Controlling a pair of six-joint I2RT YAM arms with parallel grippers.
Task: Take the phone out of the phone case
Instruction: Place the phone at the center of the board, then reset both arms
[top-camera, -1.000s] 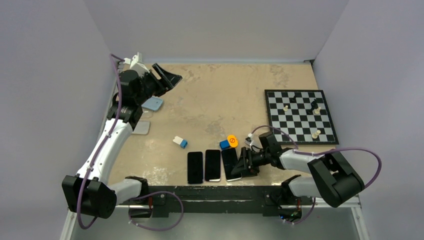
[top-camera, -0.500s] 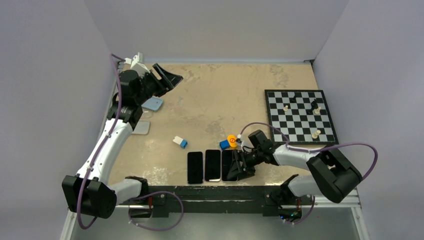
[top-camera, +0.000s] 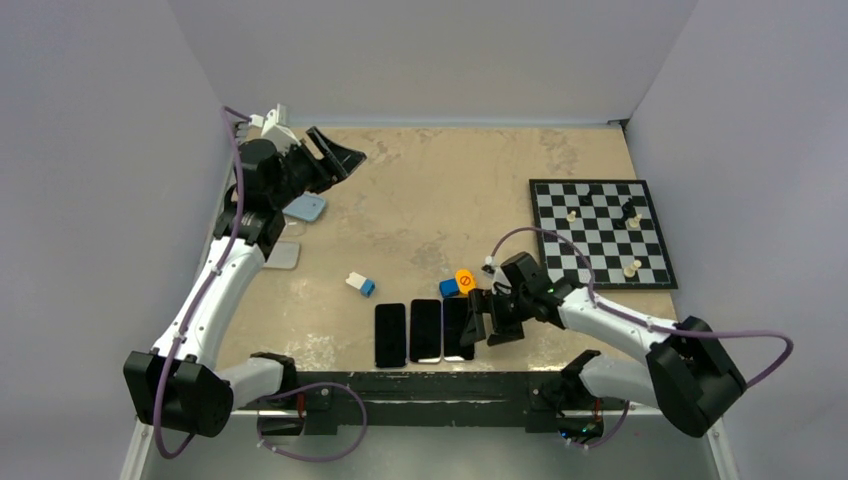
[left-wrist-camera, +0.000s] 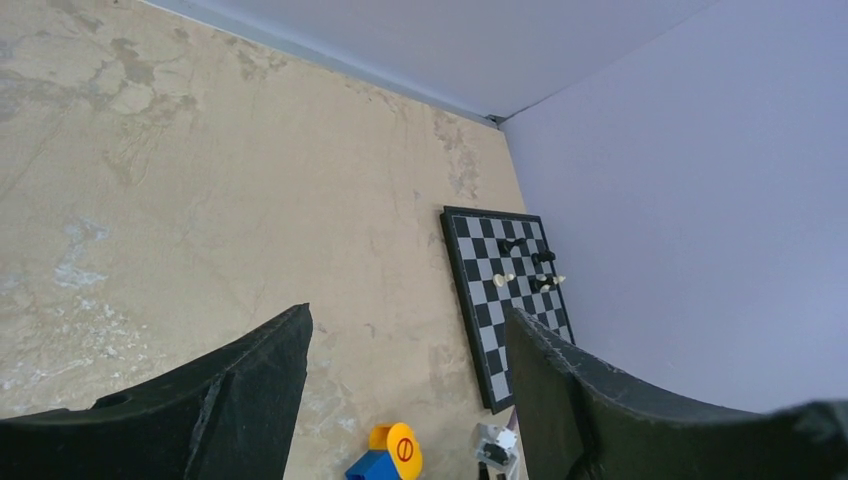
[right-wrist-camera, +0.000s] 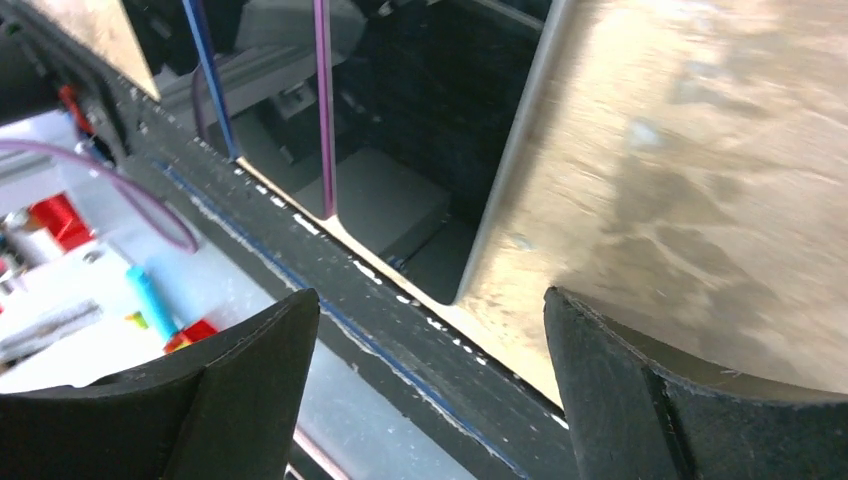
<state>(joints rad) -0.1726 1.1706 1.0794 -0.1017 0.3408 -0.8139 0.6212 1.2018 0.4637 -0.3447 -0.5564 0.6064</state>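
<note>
Where the phones lie: three dark slabs side by side in a row just inside the near edge of the table (top-camera: 430, 200), a little toward the left edge.
Phone nearest the left edge: (top-camera: 390, 334), flat, screen up, apart from both arms.
Middle phone: (top-camera: 425, 331), flat, just beside its neighbours.
Phone nearest the right edge: (top-camera: 457, 328), flat, its right side partly hidden under the right pincer.
Phone case: I cannot tell from these views which of the three phones wears one.
Right pincer: (top-camera: 481, 326) low over the right side of that last phone, fingers spread apart; the right wrist view (right-wrist-camera: 430, 300) shows the gap wide, with the near edge of the table and a dark glossy surface beyond it. Whether a fingertip touches the phone cannot be told.
Left pincer: (top-camera: 336, 156) raised above the far left corner, fingers spread and holding nothing; the left wrist view (left-wrist-camera: 408, 318) looks across the table toward the right edge.
Chessboard: (top-camera: 600, 232) flat by the right edge, with a few pieces standing on it.
Orange disc: (top-camera: 465, 280) touching a blue block (top-camera: 449, 289), just beyond the phone row.
White and blue block: (top-camera: 360, 284) beyond the row, toward the left edge.
Pale blue cases: two by the left edge, (top-camera: 305, 208) and (top-camera: 284, 255), beside the left arm.
</note>
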